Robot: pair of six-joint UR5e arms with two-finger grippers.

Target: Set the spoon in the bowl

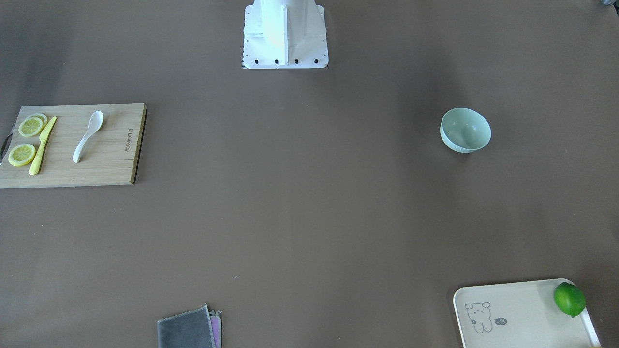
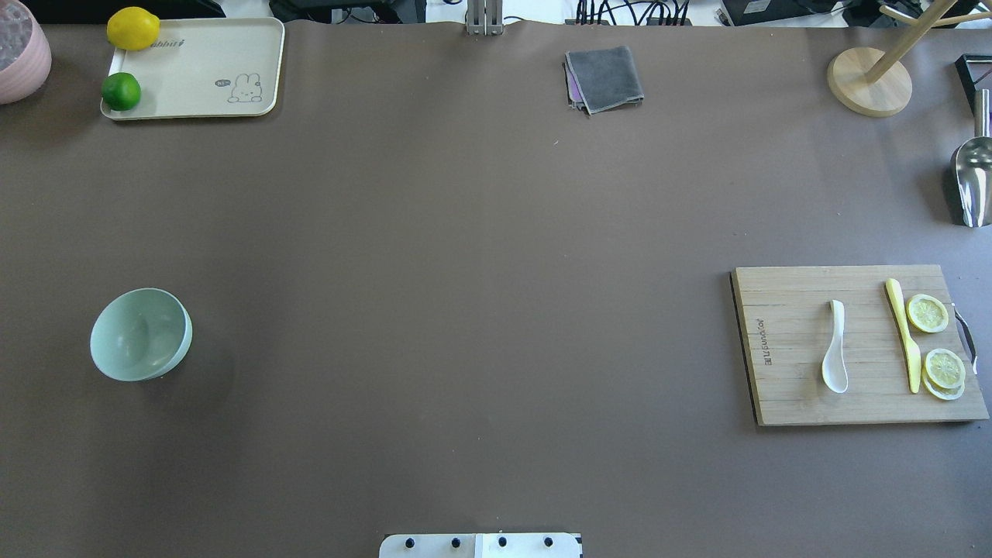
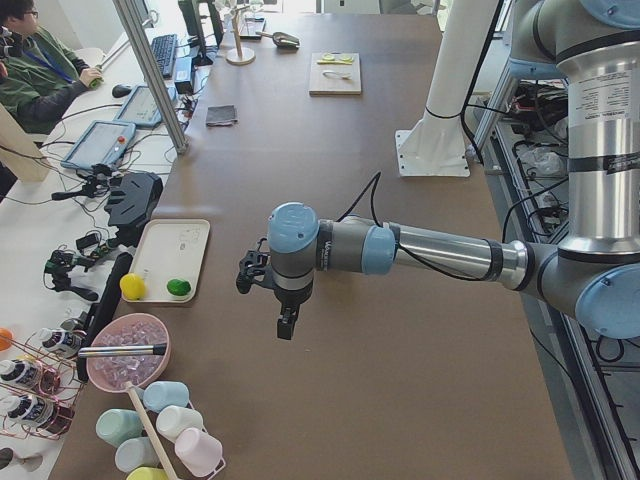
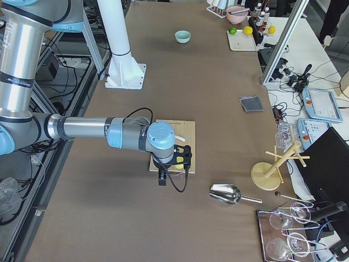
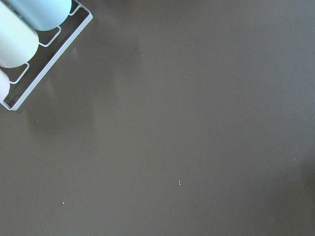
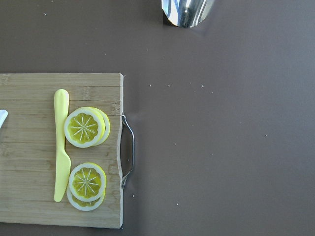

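The white spoon (image 2: 835, 346) lies on a wooden cutting board (image 2: 790, 387) at the table's right side, scoop toward me; it also shows in the front view (image 1: 87, 137). Only its tip shows at the right wrist view's left edge (image 6: 1, 118). The mint-green bowl (image 2: 141, 334) stands upright and empty at the table's left side, far from the spoon. My left gripper (image 3: 286, 325) hangs high over the table's left end. My right gripper (image 4: 162, 177) hangs above the board's outer edge. Both show only in side views, so I cannot tell whether they are open or shut.
A yellow knife (image 2: 903, 333) and lemon slices (image 2: 928, 313) share the board. A cream tray (image 2: 194, 77) with a lime (image 2: 122, 91) and lemon (image 2: 132, 28) sits far left. A grey cloth (image 2: 604, 77) lies near the middle of the table's far edge; a metal scoop (image 2: 973, 182) and wooden stand (image 2: 868, 81) lie far right.
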